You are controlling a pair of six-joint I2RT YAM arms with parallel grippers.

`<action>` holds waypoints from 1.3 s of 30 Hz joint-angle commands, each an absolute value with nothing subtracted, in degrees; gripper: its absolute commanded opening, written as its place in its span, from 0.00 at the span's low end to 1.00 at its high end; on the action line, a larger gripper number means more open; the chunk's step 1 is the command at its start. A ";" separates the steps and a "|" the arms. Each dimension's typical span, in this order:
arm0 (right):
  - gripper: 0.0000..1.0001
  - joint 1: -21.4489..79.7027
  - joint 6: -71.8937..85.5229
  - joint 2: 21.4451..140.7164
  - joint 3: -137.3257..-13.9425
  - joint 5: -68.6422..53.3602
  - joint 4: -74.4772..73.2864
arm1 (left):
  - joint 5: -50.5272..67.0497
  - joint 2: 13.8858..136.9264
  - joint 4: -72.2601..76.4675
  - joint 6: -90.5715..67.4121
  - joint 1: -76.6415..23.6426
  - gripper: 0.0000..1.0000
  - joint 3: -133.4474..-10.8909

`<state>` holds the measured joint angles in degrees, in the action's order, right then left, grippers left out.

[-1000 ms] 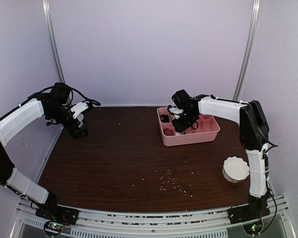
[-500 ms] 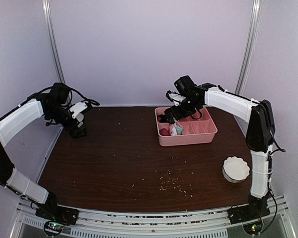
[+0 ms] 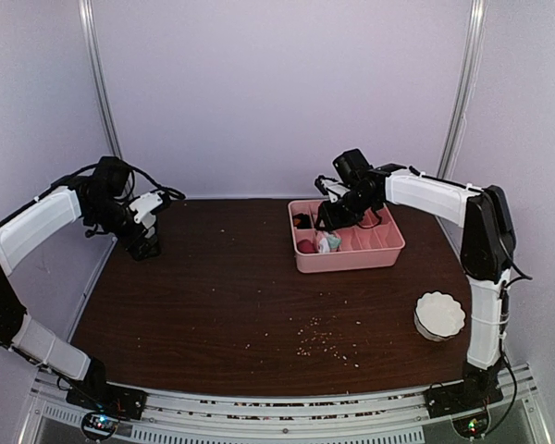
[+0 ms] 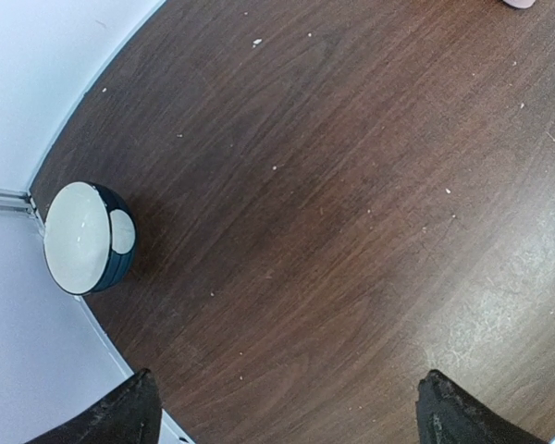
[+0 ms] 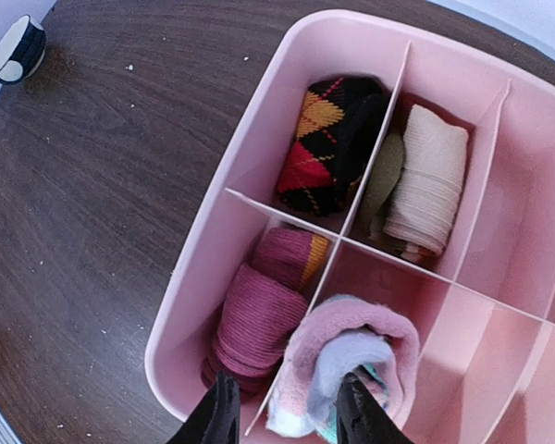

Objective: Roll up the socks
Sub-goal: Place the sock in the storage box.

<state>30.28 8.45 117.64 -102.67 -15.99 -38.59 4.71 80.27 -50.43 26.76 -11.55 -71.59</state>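
The pink sock with mint parts (image 5: 351, 365) lies rolled up in a front compartment of the pink divided tray (image 5: 213, 277). It also shows in the top view (image 3: 329, 242). A beige roll with brown parts (image 5: 430, 180) sits in a back compartment. My right gripper (image 5: 287, 421) is open, just above the tray. Its fingertips (image 5: 217, 412) straddle the divider and the left edge of the pink roll. In the top view it hangs over the tray's left end (image 3: 331, 220). My left gripper (image 4: 287, 416) is open and empty over bare table at the far left (image 3: 146, 242).
A black argyle roll (image 5: 333, 139) and a maroon roll (image 5: 259, 319) fill the tray's left compartments. A small dark-blue cup (image 4: 83, 238) stands by the left wall. A white scalloped bowl (image 3: 439, 314) sits front right. Crumbs (image 3: 319, 338) dot the front of the table.
My right gripper has lifted slightly. The pink roll now lies uncovered in its compartment. The tray shifted slightly left. The left arm has not moved.
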 commanded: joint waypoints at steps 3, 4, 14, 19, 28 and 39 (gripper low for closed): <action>0.33 30.25 10.59 121.07 -101.75 -20.23 -36.65 | 3.49 79.58 -48.08 26.39 -10.86 0.98 -71.49; 0.33 30.25 10.95 121.62 -101.58 -20.69 -36.28 | 3.51 79.61 -48.10 26.45 -10.89 0.98 -71.60; 0.37 29.18 12.90 123.40 -97.97 -19.37 -34.67 | 3.53 79.99 -48.43 26.17 -10.89 0.98 -71.91; 0.45 28.32 12.36 121.95 -96.32 -20.82 -34.49 | 3.21 80.04 -48.43 26.32 -10.86 0.98 -71.74; 1.00 28.48 10.99 109.30 -96.09 -21.33 -35.09 | -1.36 79.15 -41.28 18.88 -4.31 0.98 -71.30; 1.00 27.47 11.97 81.80 -68.19 -10.25 -15.26 | 7.42 81.83 -12.60 11.44 3.84 0.98 -56.63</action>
